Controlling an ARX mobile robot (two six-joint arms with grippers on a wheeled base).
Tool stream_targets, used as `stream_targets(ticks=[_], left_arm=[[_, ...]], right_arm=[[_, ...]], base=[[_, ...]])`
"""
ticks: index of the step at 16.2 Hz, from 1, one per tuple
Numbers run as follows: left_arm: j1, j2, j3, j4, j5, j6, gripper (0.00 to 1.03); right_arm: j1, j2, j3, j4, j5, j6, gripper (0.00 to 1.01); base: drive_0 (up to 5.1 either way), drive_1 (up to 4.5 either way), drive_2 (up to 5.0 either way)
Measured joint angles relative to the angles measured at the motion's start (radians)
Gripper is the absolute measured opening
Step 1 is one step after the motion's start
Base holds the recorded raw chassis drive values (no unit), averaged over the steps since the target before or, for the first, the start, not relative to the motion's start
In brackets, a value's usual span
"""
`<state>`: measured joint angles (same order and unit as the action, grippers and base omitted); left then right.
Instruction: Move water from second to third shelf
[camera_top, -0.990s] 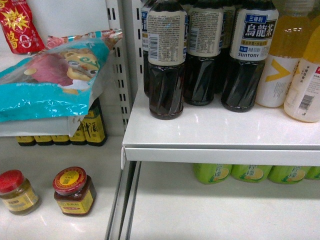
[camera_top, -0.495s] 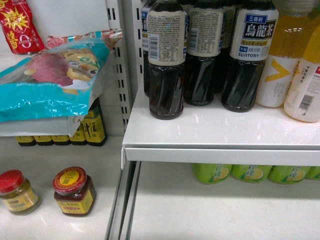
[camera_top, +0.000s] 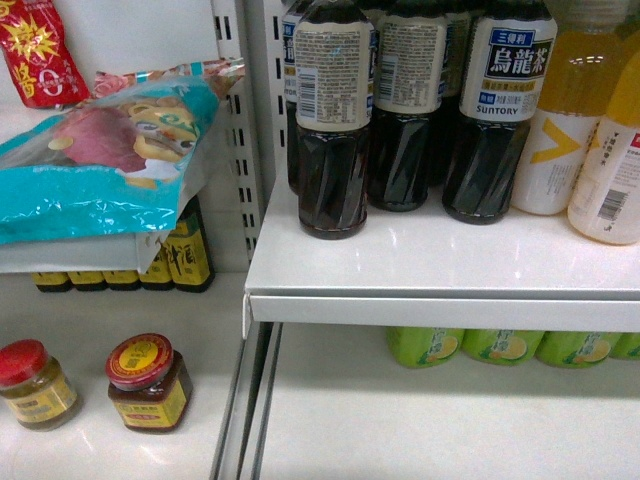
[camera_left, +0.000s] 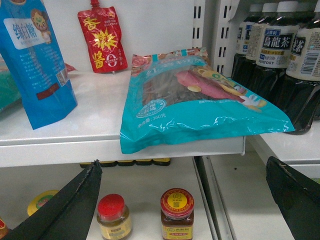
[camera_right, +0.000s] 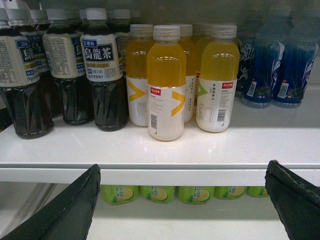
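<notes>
Left pincer (camera_left: 185, 200) gaping before a teal snack bag (camera_left: 195, 100), right pincer (camera_right: 182, 200) gaping before oolong tea bottles (camera_right: 102, 75) and orange drinks (camera_right: 166, 82), blue water bottles (camera_right: 267, 70) standing far right on the shelf (camera_right: 160, 150), likely demanding a rightward, level approach.

A teal plastic snack bag (camera_left: 200, 100) lies flat on the white shelf (camera_left: 90, 135), its near edge overhanging. A blue standing pouch (camera_left: 35, 60) is at the left, a red spouted pouch (camera_left: 102, 40) at the far wall. Dark tea bottles (camera_left: 280, 65) stand at right. Below, a red-lidded jar (camera_left: 114, 217) sits beside a gold-and-red-lidded jar (camera_left: 176, 214). The left end effector (camera_left: 182, 200) has its black fingers (camera_left: 70, 210) spread wide.
</notes>
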<state>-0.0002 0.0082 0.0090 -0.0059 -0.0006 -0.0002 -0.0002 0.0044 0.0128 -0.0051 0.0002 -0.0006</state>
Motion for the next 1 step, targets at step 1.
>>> stream_targets(ticks=[1], left_arm=[[0.0,0.0,0.0,0.0,0.0,0.0,0.98]], right_arm=[[0.0,0.0,0.0,0.0,0.0,0.0,0.98]], base=[[0.0,0.0,0.0]])
